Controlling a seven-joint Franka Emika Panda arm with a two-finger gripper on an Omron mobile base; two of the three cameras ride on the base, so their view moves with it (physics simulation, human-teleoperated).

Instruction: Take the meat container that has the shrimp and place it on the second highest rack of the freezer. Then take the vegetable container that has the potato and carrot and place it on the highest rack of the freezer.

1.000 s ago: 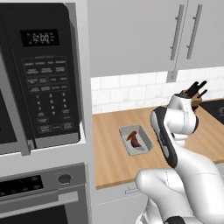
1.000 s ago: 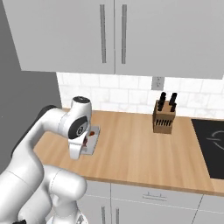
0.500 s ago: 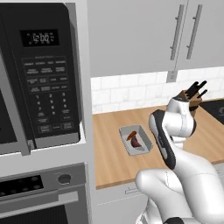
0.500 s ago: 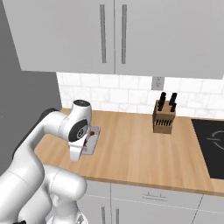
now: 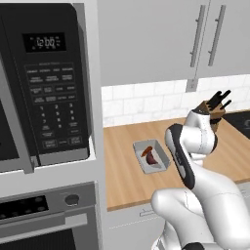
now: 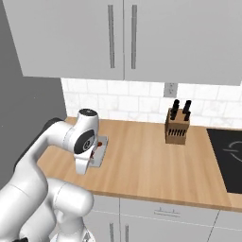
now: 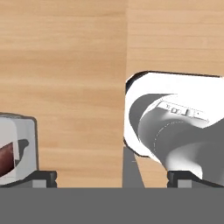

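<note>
The vegetable container point(image 5: 138, 156) is a shallow grey tray on the wooden counter, holding the orange carrot point(image 5: 147, 151) and the dark reddish-brown potato point(image 5: 154, 159). In the right base view the vegetable container point(image 6: 102, 152) is half hidden behind my arm. In the hand view my gripper point(image 7: 116, 178) is open and empty above the counter. One corner of the vegetable container point(image 7: 24, 140), with a bit of the potato point(image 7: 5, 159), lies beside its left fingertip point(image 7: 43, 176). The meat container, the shrimp and the freezer are out of view.
A black microwave point(image 5: 44, 83) over an oven point(image 5: 49, 215) stands left of the counter. A knife block point(image 6: 177, 127) sits by the tiled back wall. A dark cooktop point(image 6: 227, 158) lies at the right. Upper cabinets point(image 6: 123, 38) hang above.
The arm has shifted only slightly above the counter. The tray has stayed put and the jaws have stayed open.
</note>
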